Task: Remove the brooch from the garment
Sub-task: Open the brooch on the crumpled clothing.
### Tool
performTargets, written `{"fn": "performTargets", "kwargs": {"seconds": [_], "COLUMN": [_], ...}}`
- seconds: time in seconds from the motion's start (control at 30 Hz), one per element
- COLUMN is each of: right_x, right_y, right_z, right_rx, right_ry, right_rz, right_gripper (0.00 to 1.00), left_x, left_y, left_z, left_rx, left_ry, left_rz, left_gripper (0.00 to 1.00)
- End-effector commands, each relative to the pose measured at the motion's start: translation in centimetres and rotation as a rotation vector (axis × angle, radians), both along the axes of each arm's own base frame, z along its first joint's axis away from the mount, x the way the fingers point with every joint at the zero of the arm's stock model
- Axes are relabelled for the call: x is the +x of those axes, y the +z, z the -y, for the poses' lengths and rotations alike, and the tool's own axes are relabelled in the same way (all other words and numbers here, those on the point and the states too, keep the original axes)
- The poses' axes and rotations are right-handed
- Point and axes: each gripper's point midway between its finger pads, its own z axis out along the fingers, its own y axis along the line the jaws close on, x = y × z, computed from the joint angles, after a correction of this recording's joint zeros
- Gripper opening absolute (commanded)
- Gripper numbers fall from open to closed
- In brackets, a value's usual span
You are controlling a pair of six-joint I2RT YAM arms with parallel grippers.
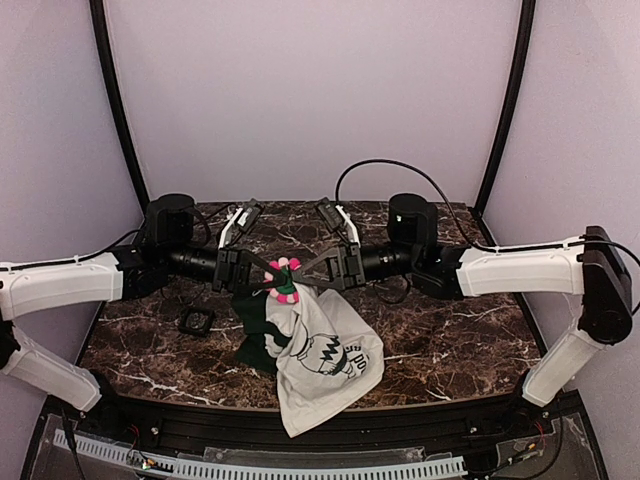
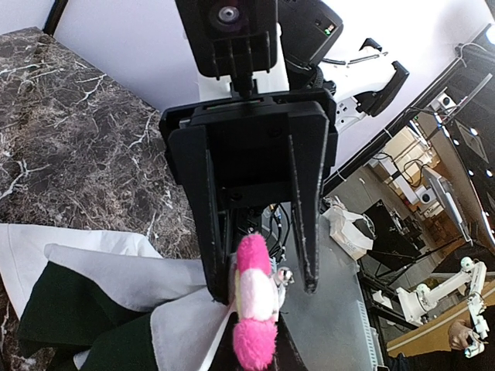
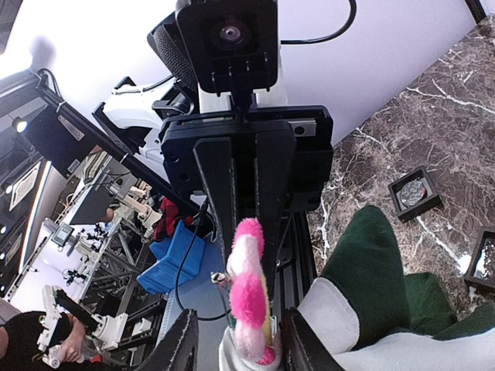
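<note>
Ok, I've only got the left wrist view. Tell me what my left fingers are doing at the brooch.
Observer: The left wrist view shows the left gripper open, its fingers apart at the brooch.
Operator: Now give me where the garment goes below that.
Observer: From the top view, the garment hangs from the brooch and drapes onto the table, with its lower end lying over the near edge.
Operator: Name anything loose on the table near it.
Observer: The top view shows a small black square frame on the table to the left of the garment, apart from it.
</note>
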Motion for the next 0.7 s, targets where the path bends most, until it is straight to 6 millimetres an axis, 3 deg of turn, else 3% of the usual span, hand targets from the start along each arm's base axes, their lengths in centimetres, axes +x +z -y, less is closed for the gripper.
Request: {"fn": "performTargets", "kwargs": {"seconds": [0.0, 0.67], "right_x": [-0.8, -1.25], "right_y": [0.45, -0.38], "right_z": [-0.6, -1.39], "right_rx": [0.048, 0.046], "right_ry": [0.045, 0.084], "right_rz": [-0.003, -0.041], "right_gripper": [0.32, 0.11], "left_x": [-0.74, -0.85], "left_y": [1.77, 1.79], "left_z": [-0.29, -0.26], "left_rx": [-0.053, -0.056], "left_ry": [-0.015, -0.021], "left_rz": [0.053, 0.053], "left_gripper": [0.01, 0.01]}}
